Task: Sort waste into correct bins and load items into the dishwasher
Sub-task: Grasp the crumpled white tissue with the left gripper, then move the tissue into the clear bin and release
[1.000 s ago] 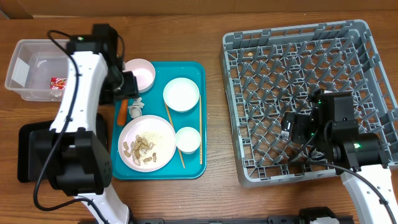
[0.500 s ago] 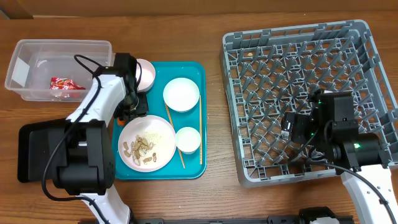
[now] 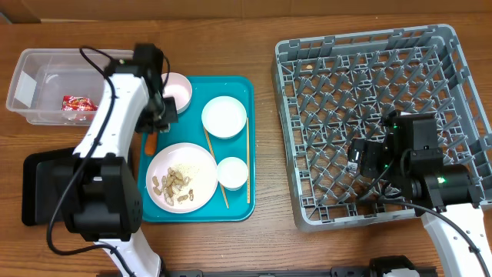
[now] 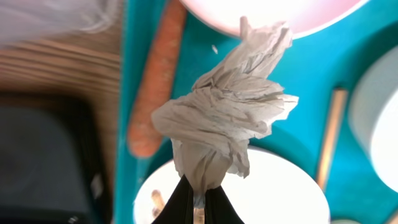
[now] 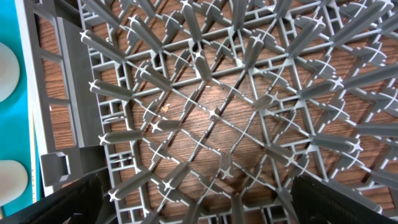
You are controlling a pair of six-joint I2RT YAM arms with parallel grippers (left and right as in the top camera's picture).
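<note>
My left gripper (image 4: 199, 186) is shut on the crumpled white tissue (image 4: 230, 118) and holds it above the teal tray's left side. Below the tissue lie the orange carrot (image 4: 155, 81), the white plate (image 4: 273, 193) and a chopstick (image 4: 329, 137). Overhead, the left gripper (image 3: 159, 115) hangs between a white bowl (image 3: 178, 90) and the carrot (image 3: 151, 142). The plate (image 3: 182, 177) carries peanut shells and rice crumbs. Two more bowls (image 3: 224, 117) (image 3: 232, 173) and the chopsticks (image 3: 214, 165) lie on the tray. My right gripper (image 3: 361, 158) stands open over the grey dish rack (image 3: 369, 69), nothing between its fingers (image 5: 68, 199).
The clear tub (image 3: 46, 77) at the far left holds the red wrapper (image 3: 77, 103). The black tray (image 3: 34, 188) lies in front of it, partly under my left arm. The teal tray (image 3: 238, 209) sits mid-table. The rack fills the right side.
My left gripper has come down on the tissue beside the carrot, shut on it and lifted it off the teal tray. The right arm has not moved.
</note>
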